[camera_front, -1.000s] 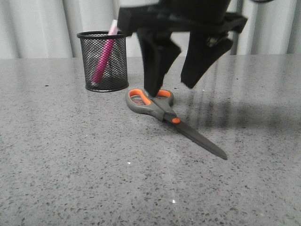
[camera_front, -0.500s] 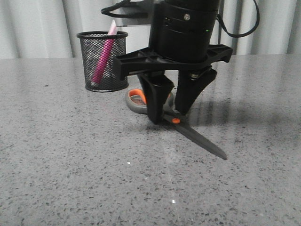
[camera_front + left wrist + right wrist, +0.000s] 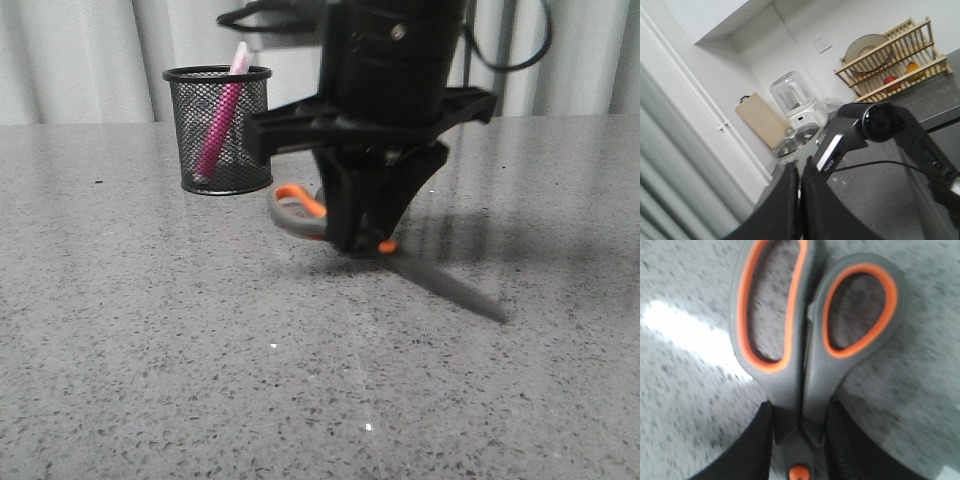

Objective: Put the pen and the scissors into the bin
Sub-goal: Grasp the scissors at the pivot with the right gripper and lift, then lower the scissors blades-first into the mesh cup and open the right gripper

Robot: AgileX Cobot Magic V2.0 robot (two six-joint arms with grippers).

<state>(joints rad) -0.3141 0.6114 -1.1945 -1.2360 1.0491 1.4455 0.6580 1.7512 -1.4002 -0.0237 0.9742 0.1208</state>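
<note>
The scissors (image 3: 452, 288) have grey handles, orange-lined loops and an orange pivot dot. My right gripper (image 3: 365, 245) comes straight down on them and is shut on the shanks just by the pivot. In the right wrist view the scissors (image 3: 790, 340) fill the frame, both black fingers of that gripper (image 3: 800, 440) pressed against their sides. The black mesh bin (image 3: 220, 135) stands behind and to the left, with the pink pen (image 3: 222, 115) leaning inside it, pale cap above the rim. My left gripper (image 3: 800, 172) is shut on nothing and points away from the table.
The grey speckled table (image 3: 150, 350) stretches out in front of the scissors. A pale curtain hangs behind the bin. The left wrist view shows only the room: a black camera mount (image 3: 882, 122) and a wooden dish rack (image 3: 895, 55).
My right gripper came down over the scissors and its fingers went from open to shut on them near the pivot. The scissors have shifted, the blade tip swinging a little to the right.
</note>
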